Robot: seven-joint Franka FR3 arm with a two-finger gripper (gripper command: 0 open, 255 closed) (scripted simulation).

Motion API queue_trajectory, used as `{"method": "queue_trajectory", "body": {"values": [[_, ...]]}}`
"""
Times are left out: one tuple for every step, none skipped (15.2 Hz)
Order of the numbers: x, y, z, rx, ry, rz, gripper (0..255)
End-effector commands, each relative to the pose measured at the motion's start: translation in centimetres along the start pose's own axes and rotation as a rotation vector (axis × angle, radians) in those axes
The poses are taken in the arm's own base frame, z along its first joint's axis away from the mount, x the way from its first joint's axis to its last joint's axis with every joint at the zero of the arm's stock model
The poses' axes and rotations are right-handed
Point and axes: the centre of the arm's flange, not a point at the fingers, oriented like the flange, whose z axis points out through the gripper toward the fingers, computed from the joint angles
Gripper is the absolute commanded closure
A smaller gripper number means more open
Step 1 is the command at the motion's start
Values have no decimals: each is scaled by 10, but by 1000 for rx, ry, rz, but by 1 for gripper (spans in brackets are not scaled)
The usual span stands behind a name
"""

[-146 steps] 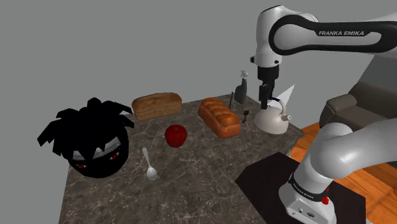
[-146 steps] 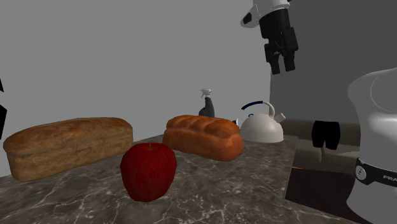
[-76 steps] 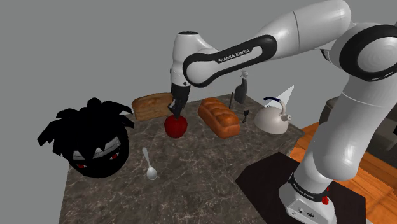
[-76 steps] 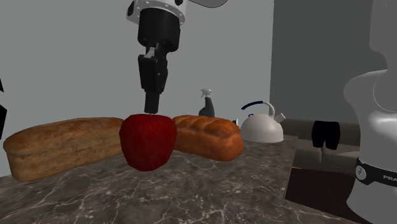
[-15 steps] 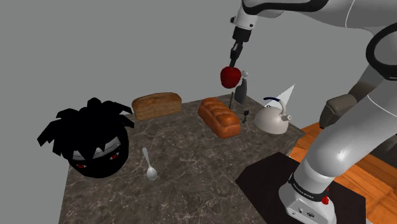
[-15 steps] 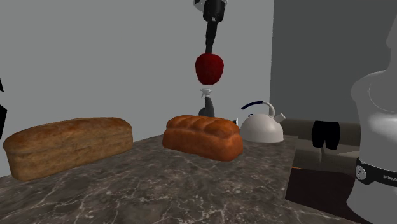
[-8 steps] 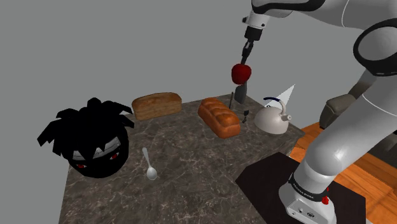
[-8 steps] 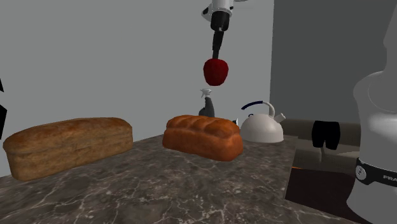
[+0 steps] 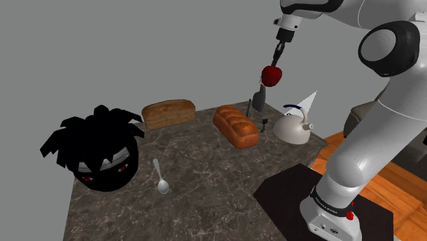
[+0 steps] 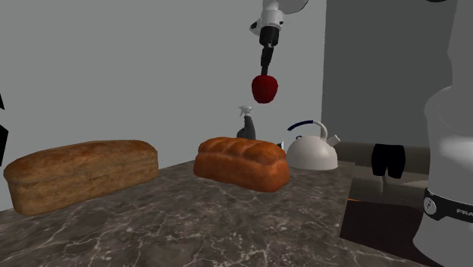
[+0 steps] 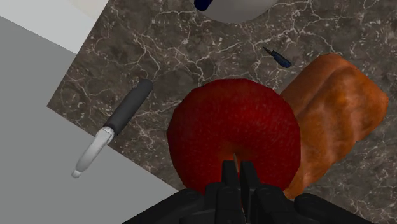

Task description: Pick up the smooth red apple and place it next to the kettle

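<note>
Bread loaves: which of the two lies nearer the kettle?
The reddish-orange loaf, with the ridged top; the paler brown loaf lies farther from the white kettle, toward the shoulder view's left.

On worktop (image 9: 205, 185), from shoulder view's left: spiky figure (image 9: 96, 147), spoon (image 9: 160, 176), loaf (image 9: 168, 113), second loaf (image 9: 235, 126), spray bottle (image 9: 258, 100), kettle (image 9: 294, 127). Up above bottle and kettle, apple (image 9: 272, 75) hangs in pincer (image 9: 276, 63).
</note>
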Motion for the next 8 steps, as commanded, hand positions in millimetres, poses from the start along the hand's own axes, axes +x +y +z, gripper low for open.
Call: {"method": "queue_trajectory", "body": {"values": [[-11, 19, 0, -1, 0, -2, 255], [-11, 19, 5, -1, 0, -2, 255], [-12, 19, 10, -1, 0, -2, 255], [-13, 19, 15, -1, 0, -2, 255], [-13, 20, 21, -1, 0, -2, 255], [-14, 20, 26, -1, 0, -2, 255], [-15, 20, 31, -1, 0, -2, 255], [-15, 20, 36, -1, 0, -2, 255]]}}
